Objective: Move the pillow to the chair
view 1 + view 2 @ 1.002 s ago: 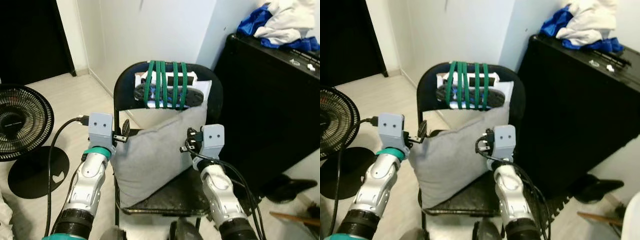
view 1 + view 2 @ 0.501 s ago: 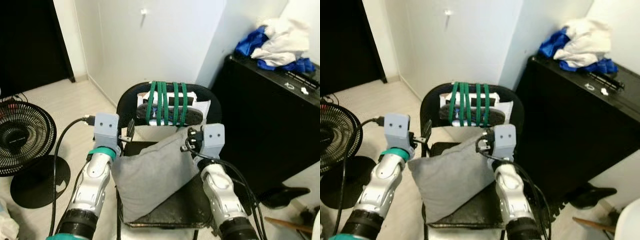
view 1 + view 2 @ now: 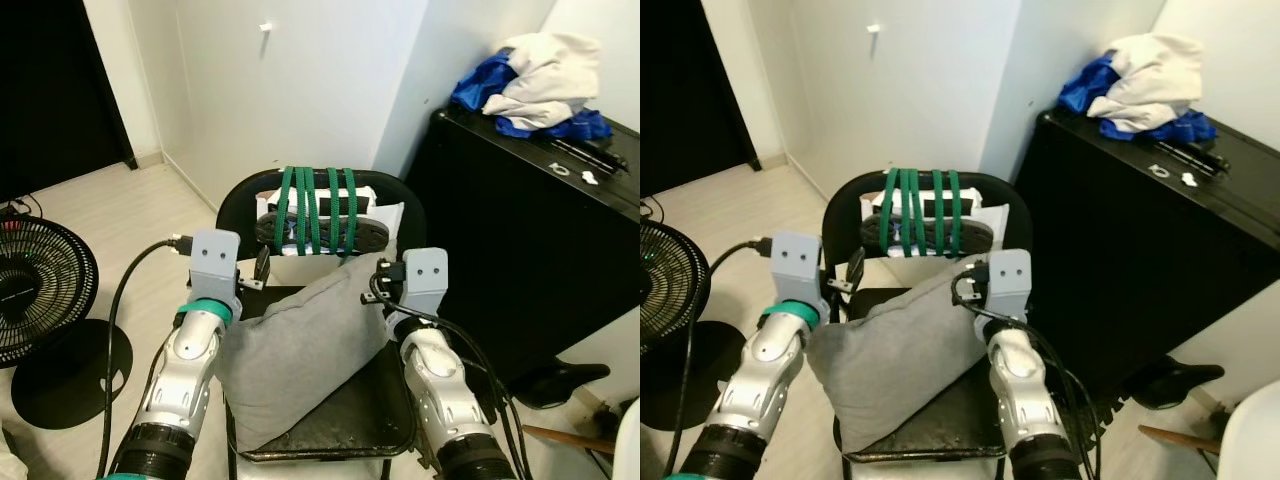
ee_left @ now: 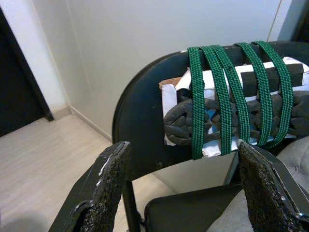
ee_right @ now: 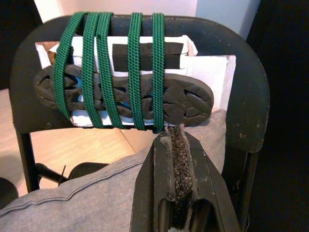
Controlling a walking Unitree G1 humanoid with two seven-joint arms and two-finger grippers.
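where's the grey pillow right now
The grey pillow lies tilted on the black chair seat, between the left gripper and right gripper, its top corner below the green straps.

Grey pillow [image 3: 300, 345], black chair [image 3: 405, 205], green straps [image 3: 318, 208].

Arms: two silver metal forearms with dark joint rings.
Left wrist: teal band below a grey-blue box housing with two small dark holes.
Right wrist: same grey-blue box housing.
Cables: black cable plugged into the left housing; black looped wires by the right one.
Left claw [image 4: 183, 193]: rough, gritty black fingers.
Right claw [image 5: 176, 174]: black, same gritty pads.
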